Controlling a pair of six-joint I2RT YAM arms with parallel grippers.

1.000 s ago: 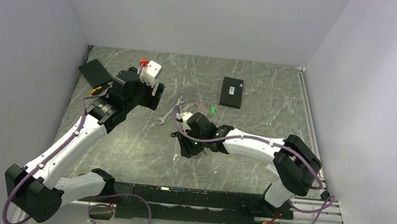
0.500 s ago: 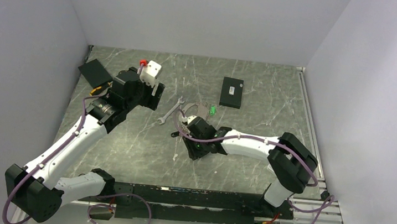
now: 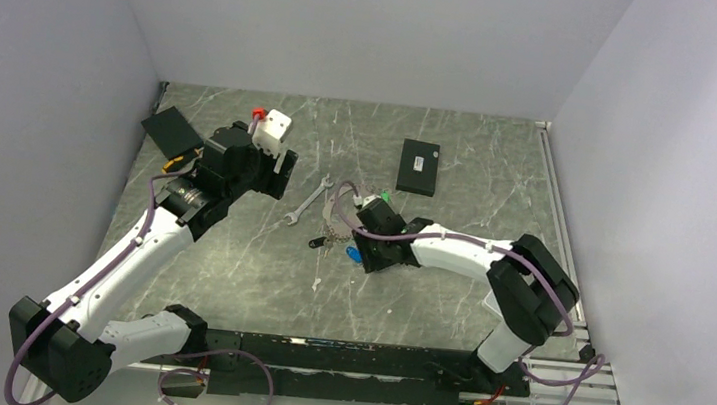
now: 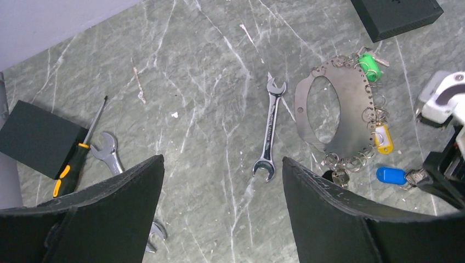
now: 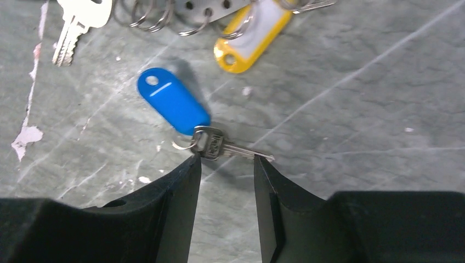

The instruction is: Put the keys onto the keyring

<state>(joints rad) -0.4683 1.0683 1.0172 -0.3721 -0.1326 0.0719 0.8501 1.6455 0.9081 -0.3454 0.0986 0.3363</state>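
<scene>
Two logged | left gripper (image 4: 222, 164) wide apart | right gripper (image 5: 226, 163) apart, tips at blue-tagged key (image 5: 209, 144) | stamp unreadable

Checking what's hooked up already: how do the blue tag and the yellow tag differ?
The blue tag is solid blue; the yellow tag frames a white label. The yellow tag appears hooked to a ring on the keyring's edge; the blue tag lies apart from it. The blue tag carries a silver key, off the fingertips of the open right hand; a silver key shows on the yellow tag too. Both are oblong tags lying flat.
</scene>
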